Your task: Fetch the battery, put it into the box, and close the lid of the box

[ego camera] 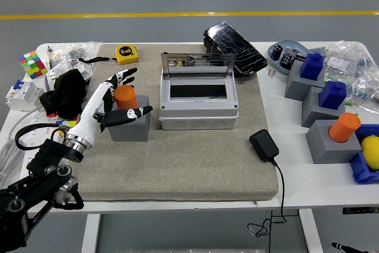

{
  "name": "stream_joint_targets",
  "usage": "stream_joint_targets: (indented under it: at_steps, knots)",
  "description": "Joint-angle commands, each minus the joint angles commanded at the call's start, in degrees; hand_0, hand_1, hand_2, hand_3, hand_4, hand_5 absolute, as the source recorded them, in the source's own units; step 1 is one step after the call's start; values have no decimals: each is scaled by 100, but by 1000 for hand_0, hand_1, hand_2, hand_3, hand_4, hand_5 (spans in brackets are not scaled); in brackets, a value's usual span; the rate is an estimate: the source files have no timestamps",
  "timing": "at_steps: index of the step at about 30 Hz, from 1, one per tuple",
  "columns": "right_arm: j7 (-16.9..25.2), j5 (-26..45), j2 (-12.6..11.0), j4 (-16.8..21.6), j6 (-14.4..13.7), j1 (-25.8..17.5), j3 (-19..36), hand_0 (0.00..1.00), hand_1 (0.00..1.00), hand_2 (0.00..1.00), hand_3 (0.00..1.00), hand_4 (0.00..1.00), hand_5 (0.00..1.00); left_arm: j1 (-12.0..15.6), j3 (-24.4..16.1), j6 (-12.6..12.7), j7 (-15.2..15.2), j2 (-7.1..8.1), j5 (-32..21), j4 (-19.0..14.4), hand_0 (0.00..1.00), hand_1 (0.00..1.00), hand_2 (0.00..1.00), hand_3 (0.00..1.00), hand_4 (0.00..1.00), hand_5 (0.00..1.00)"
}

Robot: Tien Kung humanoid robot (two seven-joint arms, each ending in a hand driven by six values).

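An orange cylinder battery (124, 96) stands upright in a grey block (128, 127) at the left of the grey mat. My left hand (135, 92), white and black, reaches in from the lower left. Its fingers (122, 77) are spread behind the battery and its thumb (137, 111) lies across the block in front; I see no closed grasp. The grey box (198, 111) sits at the middle of the mat, with its clear lid (198, 63) raised at the back and a dark opening on top. My right hand just shows at the bottom right edge.
A second orange cylinder (344, 127) stands on a grey block at the right, beside blue pieces (331, 94) and a yellow ball (370, 149). A black adapter (264, 145) with its cord lies right of the box. A yellow tape measure (126, 54), a black slab (235, 48) and a blue dish (284, 57) lie behind.
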Motion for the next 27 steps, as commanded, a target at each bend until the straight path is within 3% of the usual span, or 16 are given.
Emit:
stream_joint_targets:
  at_steps: [2,3,8,9,14,15,27]
  knots:
    - [2,-1,3,2,-1,1,3,670,671,678,561,906,510,-24,28,12,-39,-17,-70,14,745,770,817,817,998,2]
    - [4,-5,4,5,-3,0,7,670,671,678,561,906,509,-43,49,28,-73,-32,-116,29,546,477,543,640,998,2]
    - [10,-1,9,10,-8,0,-23,670,671,678,561,906,509,-172,193,200,-391,-153,-544,249,546,477,543,640,998,2]
    - [11,-3,9,13,-8,0,-23,670,671,678,561,906,509,-186,206,233,-442,-169,-604,280,487,375,418,486,897,2]
    - [16,4,15,17,-12,-3,-40,670,671,678,561,907,508,-253,255,397,-660,-242,-802,463,487,375,418,486,897,2]
    - [17,6,15,17,-12,-5,-41,671,671,678,561,907,507,-265,267,416,-693,-251,-817,498,133,192,274,311,711,2]
    - [24,-8,20,18,-13,10,-34,671,671,679,561,907,507,-441,519,526,-1120,-348,-1251,791,103,140,248,274,704,2]
